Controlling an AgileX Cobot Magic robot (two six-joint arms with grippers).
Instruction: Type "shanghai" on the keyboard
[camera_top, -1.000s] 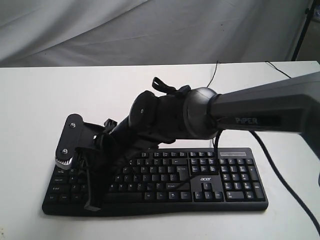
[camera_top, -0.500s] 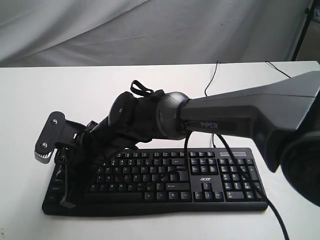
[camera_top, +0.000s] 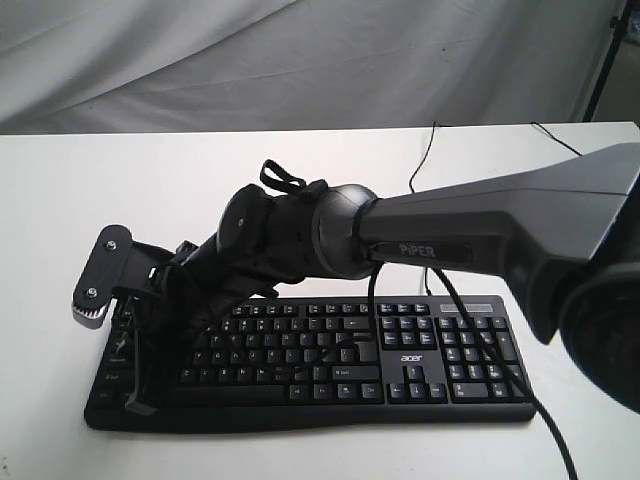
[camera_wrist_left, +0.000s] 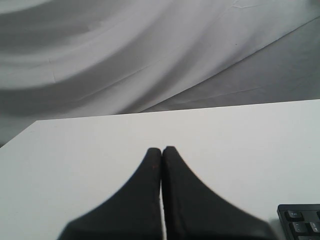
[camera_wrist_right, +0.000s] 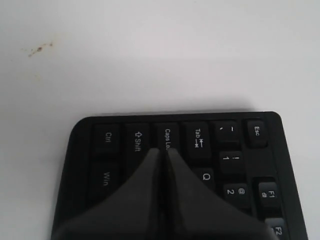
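Observation:
The black keyboard (camera_top: 400, 360) lies along the front of the white table (camera_top: 120, 190). My right arm reaches across the middle to its left end. The right gripper (camera_top: 140, 403) is shut and points down over the leftmost keys. In the right wrist view the shut fingertips (camera_wrist_right: 163, 150) sit at the near edge of the Caps Lock key (camera_wrist_right: 168, 136), with Shift, Tab and Q close by; the key under them is hidden. The left gripper (camera_wrist_left: 161, 149) is shut on nothing and hangs above bare table, with a corner of the keyboard (camera_wrist_left: 300, 222) at the side of its view.
A thin black cable (camera_top: 428, 150) runs from the keyboard's back toward the grey cloth backdrop (camera_top: 300, 60). The arm's own cable (camera_top: 500, 350) drapes over the number pad side. A small brown stain (camera_wrist_right: 40, 49) marks the table beyond the keyboard's left end.
The right arm has shifted slightly left along the keyboard, carrying its shut gripper a few centimetres further over the left end. In the last half second it barely moved.

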